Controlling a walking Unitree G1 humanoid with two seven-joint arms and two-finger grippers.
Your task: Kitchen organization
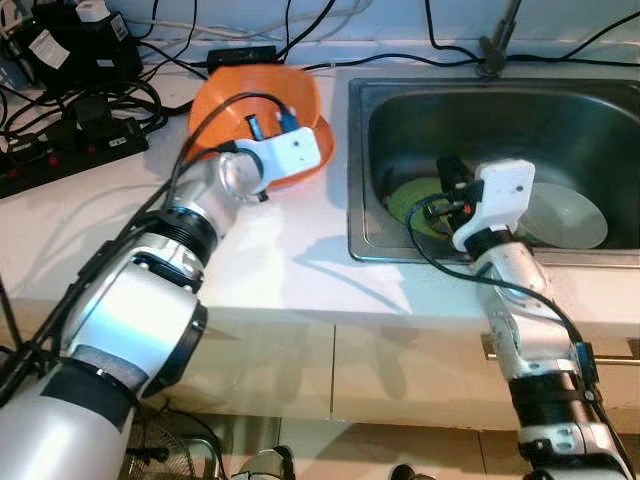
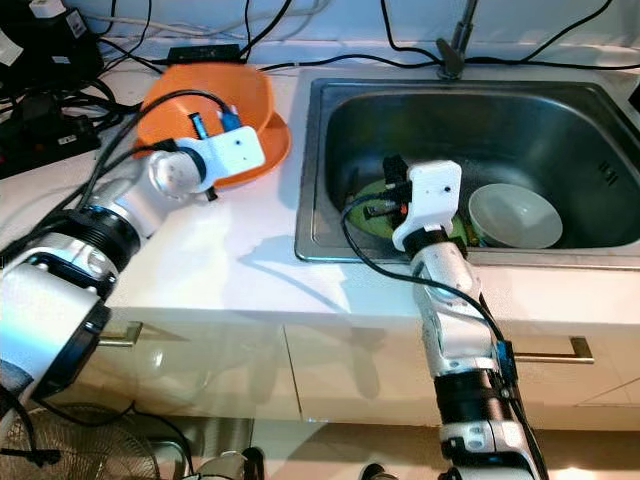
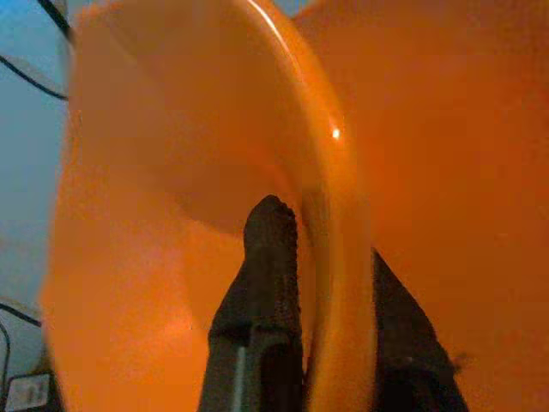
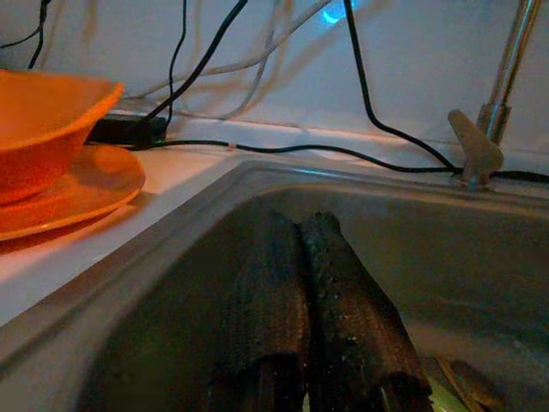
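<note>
Left gripper clamped on the rim of the orange bowl, one black finger inside the bowl wall, the other outside it, the rim pinched between. Bowl seated on an orange plate directly under that gripper, both on the white surface, just beside the sink's far-left corner. Beyond the left gripper, away from the robot, a black adapter against the wall; off to its left, a black power strip and a tangle of black cables.

Right gripper hanging inside the steel sink, over its left half, fingers pressed together with nothing between them. Below and just under that gripper, a green plate lying on the sink floor, partly hidden by the wrist. To the right of the right gripper, a white bowl resting upright on the sink floor, near the front wall, close to the wrist housing but whether touching it cannot be told. Ahead of the right gripper, at the far rim of the sink, a metal tap with a lever at its base, and black cables running along the wall behind. In the right wrist view, orange bowl and plate visible off to the side of the closed fingers, up on the surface, well apart from that gripper.
</note>
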